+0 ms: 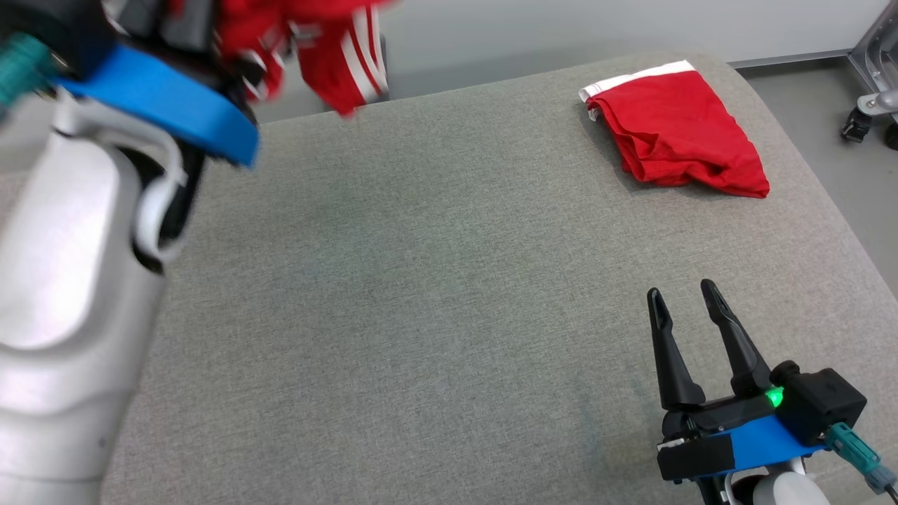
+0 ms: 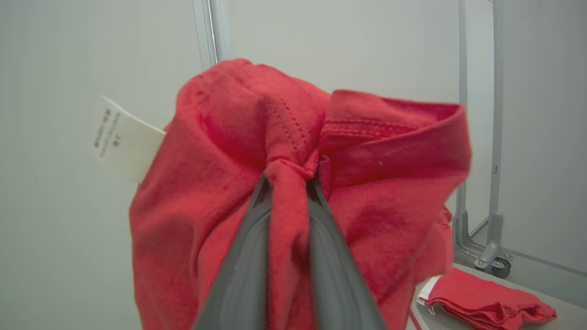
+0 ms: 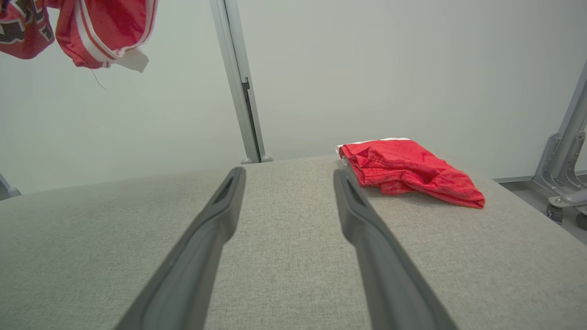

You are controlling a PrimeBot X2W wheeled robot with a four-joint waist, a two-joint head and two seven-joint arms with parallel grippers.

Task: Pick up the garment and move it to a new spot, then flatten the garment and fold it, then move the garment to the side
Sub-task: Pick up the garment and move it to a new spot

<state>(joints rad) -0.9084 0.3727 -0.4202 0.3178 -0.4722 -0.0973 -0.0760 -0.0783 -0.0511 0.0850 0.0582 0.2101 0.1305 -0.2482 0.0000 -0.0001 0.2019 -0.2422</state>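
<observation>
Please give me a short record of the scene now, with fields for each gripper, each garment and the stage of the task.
left gripper: shut on the held garment, pinching a bunch of cloth
held garment: red, white stripes, white label; hanging in the air, clear of the table
right gripper: open, holding nothing, over the table's near right part
folded garment: red, white edge; lying on the table's far right part
stage: picked up, not yet laid down
</observation>
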